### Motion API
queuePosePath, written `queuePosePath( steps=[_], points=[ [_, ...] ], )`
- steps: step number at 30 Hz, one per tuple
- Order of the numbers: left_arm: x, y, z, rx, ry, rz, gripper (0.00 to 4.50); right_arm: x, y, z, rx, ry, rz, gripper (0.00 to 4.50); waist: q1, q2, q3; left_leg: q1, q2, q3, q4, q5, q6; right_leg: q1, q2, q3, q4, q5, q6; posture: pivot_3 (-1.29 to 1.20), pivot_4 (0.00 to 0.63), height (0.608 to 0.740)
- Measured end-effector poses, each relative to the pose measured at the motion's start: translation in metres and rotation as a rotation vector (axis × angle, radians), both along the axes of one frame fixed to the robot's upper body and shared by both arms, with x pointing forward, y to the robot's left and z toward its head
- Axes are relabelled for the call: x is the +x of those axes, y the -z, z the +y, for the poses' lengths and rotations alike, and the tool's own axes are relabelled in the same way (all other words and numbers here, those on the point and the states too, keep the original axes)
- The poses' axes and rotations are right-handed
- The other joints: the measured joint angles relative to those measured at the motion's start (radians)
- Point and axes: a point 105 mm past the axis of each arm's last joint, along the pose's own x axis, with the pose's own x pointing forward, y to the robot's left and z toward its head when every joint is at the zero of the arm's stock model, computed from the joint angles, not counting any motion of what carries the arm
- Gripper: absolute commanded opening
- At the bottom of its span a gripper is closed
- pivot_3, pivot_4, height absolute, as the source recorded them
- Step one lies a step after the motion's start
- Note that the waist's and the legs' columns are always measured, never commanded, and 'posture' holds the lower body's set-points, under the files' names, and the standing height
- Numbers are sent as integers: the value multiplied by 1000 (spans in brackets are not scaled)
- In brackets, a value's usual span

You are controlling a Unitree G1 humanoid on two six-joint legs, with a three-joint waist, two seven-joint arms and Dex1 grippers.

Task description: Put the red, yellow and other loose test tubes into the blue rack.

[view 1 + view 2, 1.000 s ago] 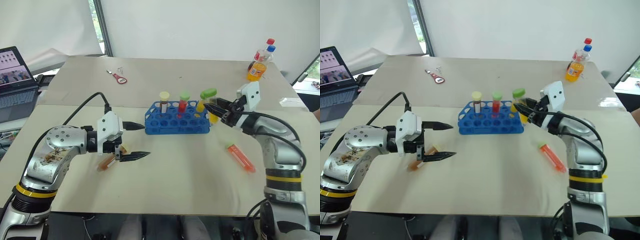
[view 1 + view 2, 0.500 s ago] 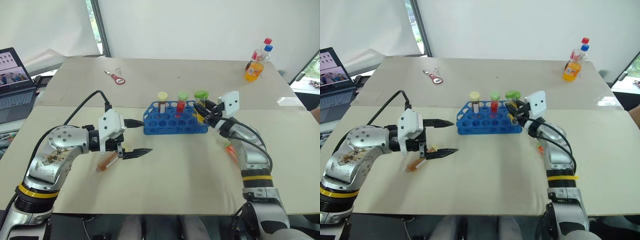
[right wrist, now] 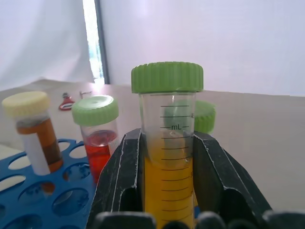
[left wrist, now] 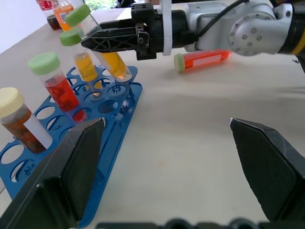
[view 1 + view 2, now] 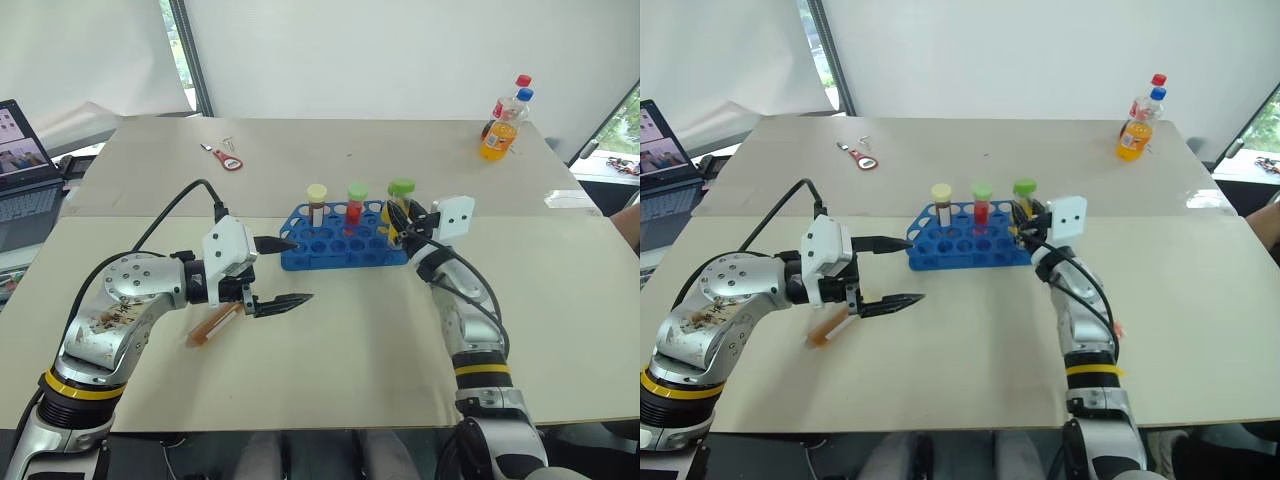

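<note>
Laptop (image 5: 20, 165): we see it at the far left edge, about nine o'clock from the rack.
Loose tube on the table (image 5: 212, 325): we see it lying flat with orange-brown liquid, beneath the left gripper, at about eight o'clock from the rack.
Left gripper (image 5: 292, 271): we see its two black fingers spread wide with nothing between them, just beside the rack's left end.
Bottle opener (image 5: 222, 158): red and white, at eleven o'clock from the rack, well apart.
Blue rack (image 5: 340, 247): bright blue with rows of round holes, at the table's middle.
Tubes in the rack: we count a cream-capped tube (image 5: 317, 203) with brown-orange liquid and a white label, a red tube (image 5: 356, 205) with a green cap, and in the left wrist view a yellow one (image 4: 80, 56) with a green cap.
Right gripper (image 3: 167, 164): we see it clamped on a yellow tube (image 3: 167, 138) with a green cap, clear plastic with printed marks, at the rack's right end.
Orange-red tube (image 4: 200, 58): lying flat beyond the right arm.
Soda bottles (image 5: 501, 125): at two o'clock, far corner.
</note>
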Motion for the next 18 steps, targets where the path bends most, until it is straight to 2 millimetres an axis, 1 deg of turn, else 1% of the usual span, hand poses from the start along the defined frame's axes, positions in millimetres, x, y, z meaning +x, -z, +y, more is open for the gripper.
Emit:
queuePosePath(
  steps=[6,12,18],
  points=[
    [1,0,-3,-28,-6,-1,4500,-5,5,4,57,73,-12,971,-1,-1,-1,1,0,-1,0,0,0,0,0,0,0,0,0,0,150,733],
    [2,-1,-5,-48,-12,-4,4500,-6,9,8,64,83,-10,970,-3,-1,-1,2,0,-1,-1,0,0,1,0,0,0,0,0,0,150,733],
    [3,-1,-8,-67,-20,-4,4500,-11,20,14,52,81,7,969,-4,-1,-1,2,0,-1,-2,0,0,1,0,0,-1,0,0,0,150,733]
  ],
)
